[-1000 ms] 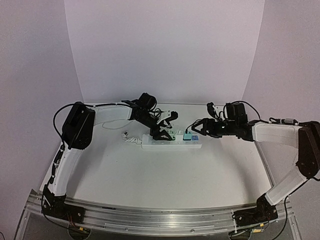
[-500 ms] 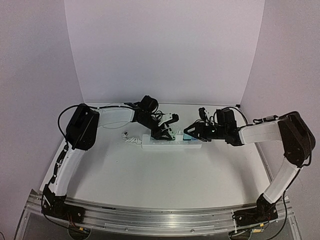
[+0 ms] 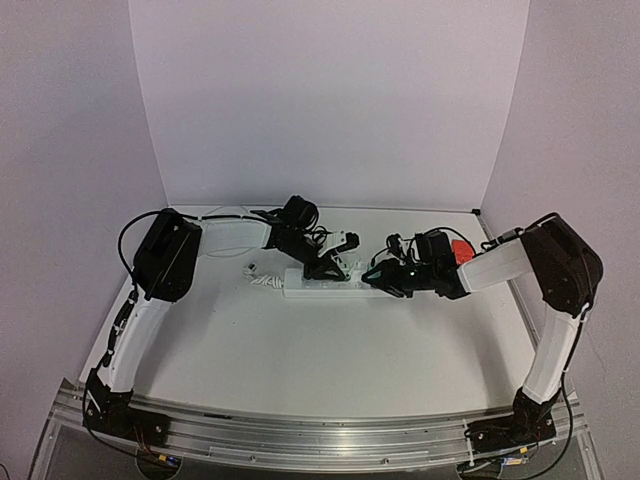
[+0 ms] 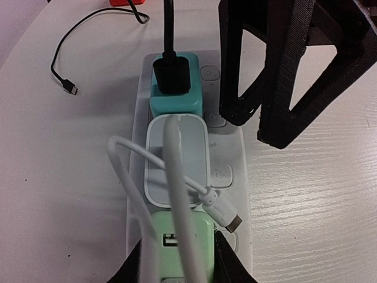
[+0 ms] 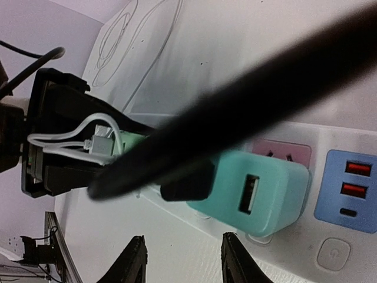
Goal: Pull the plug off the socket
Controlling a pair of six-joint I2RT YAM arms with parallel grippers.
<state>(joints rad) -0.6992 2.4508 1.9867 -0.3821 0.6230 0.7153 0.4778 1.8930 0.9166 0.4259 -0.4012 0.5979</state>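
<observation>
Three plugs point(image 4: 175, 105) in one socket point(image 4: 231, 150)

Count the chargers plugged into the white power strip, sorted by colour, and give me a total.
On the long white rectangular power strip:
Teal plug-in charger cube: 1
White plug-in charger block: 1
Light green plug-in charger cube: 1
Total: 3
</observation>
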